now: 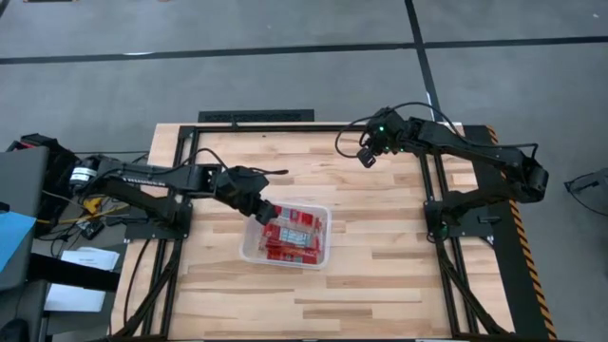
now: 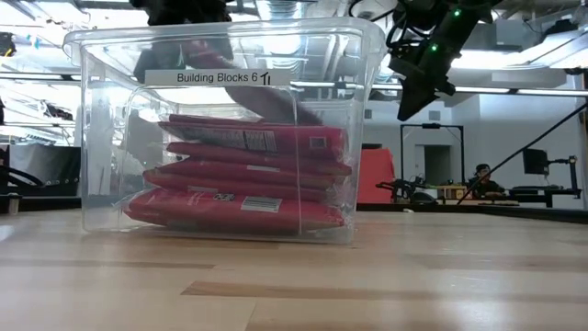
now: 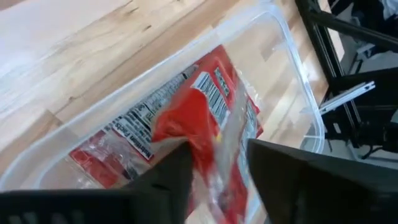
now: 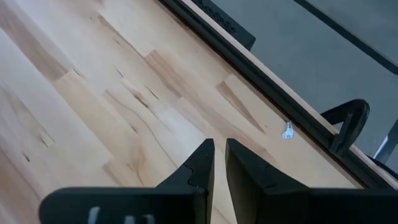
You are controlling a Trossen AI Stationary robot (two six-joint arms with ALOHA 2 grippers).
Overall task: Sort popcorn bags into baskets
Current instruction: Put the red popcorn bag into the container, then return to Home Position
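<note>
A clear plastic tub (image 1: 249, 249) stands mid-table and holds a stack of several red popcorn bags (image 2: 248, 175), lying flat on one another. My left gripper (image 1: 263, 211) hovers over the tub's left end, open. One more red bag (image 3: 199, 124) shows blurred between its fingers (image 3: 177, 171). In the low view this bag (image 2: 262, 92) slants down inside the tub onto the stack. My right gripper (image 1: 366, 157) hangs slightly open above bare wood near the table's far right, holding nothing (image 4: 219, 155). My left gripper comes from above, pointing down into the tub, with the red bag's upper end (image 3: 186, 127) between its open fingers. The bag is tilted, its lower end toward the stack. Whether the fingers touch it I cannot tell.
The tub's near wall bears a label "Building Blocks 6" (image 2: 219, 77). Black frame rails (image 1: 432, 180) run along the table's left, right and far sides. Bare wood lies in front of and to the right of the tub (image 1: 380, 275).
</note>
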